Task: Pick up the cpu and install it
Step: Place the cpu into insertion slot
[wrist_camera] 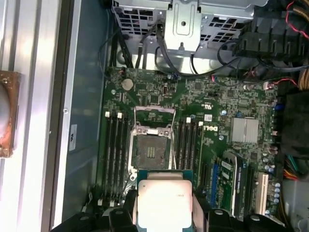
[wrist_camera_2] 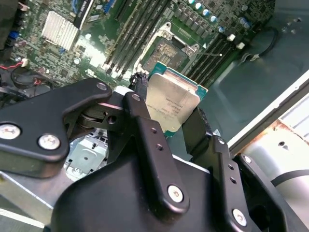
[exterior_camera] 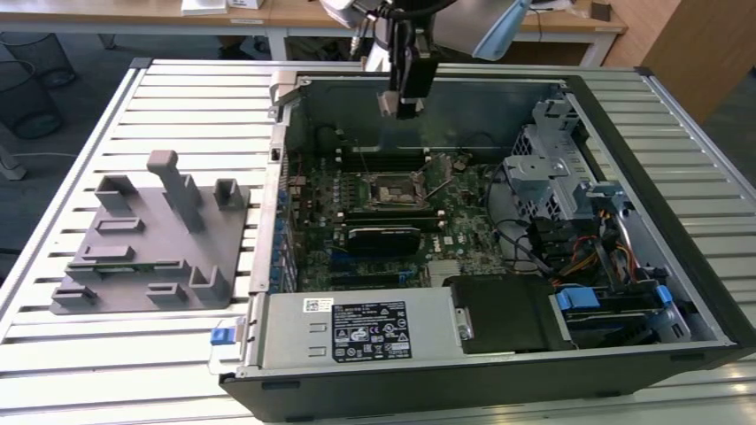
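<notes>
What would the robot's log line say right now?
fingers: shut on cpu | where: above computer case | socket: empty | cpu: not installed

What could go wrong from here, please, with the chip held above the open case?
The gripper holds the cpu by two edges only, so it might slip or tilt. The open socket lies well below it; an offset or skewed descent could damage the socket.
</notes>
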`<state>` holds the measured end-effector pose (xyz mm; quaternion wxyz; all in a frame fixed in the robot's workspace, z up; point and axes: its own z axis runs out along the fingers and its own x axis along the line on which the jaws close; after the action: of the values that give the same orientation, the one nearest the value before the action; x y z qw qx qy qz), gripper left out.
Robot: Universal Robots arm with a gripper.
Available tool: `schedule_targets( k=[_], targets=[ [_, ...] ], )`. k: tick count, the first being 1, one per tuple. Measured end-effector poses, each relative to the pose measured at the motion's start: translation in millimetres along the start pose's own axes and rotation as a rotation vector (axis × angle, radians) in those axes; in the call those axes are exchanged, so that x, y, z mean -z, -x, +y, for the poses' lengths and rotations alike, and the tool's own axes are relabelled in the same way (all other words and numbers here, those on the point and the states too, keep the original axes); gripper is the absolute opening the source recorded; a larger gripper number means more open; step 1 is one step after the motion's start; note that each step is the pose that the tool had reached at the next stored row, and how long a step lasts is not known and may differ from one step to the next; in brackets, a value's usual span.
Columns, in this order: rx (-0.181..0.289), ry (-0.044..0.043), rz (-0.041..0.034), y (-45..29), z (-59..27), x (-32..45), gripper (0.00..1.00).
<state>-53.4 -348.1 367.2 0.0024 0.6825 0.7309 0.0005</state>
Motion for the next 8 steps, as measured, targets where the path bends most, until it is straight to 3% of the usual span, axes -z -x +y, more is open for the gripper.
schedule_targets(
  k=[2, 3, 8],
  targets=[
    [-0.002, 0.0017, 0.0146, -0.1, -0.8, -0.8, 0.54],
    [-0.006, 0.0022, 0.0181, -0.1, -0.8, -1.8, 0.54],
    [-0.057, 0.0024, 0.0183, -0.2, -0.9, -10.2, 0.54]
  ],
)
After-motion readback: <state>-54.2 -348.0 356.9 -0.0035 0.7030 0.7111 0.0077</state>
